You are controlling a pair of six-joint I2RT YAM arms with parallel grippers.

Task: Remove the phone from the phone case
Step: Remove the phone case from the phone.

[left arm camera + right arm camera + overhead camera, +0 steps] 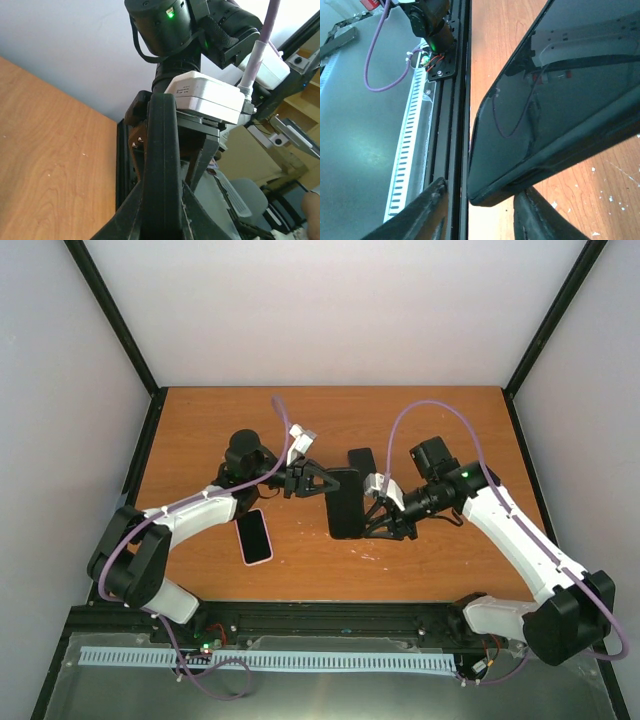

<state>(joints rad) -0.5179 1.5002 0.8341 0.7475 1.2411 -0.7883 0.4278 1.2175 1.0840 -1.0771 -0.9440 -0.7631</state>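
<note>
We have the phone case (pixel 344 502) at the middle of the counter (pixel 200 430), seemingly lifted between both arms, with the phone (pixel 545 100) apparently still seated inside. Our left tool (pixel 318 483) pinches the case's left edge. Our right tool (pixel 375 520) straddles its right side, but we cannot tell whether it presses. We judge the separating step is underway: next, one tool must anchor the case while the other pushes the phone free
</note>
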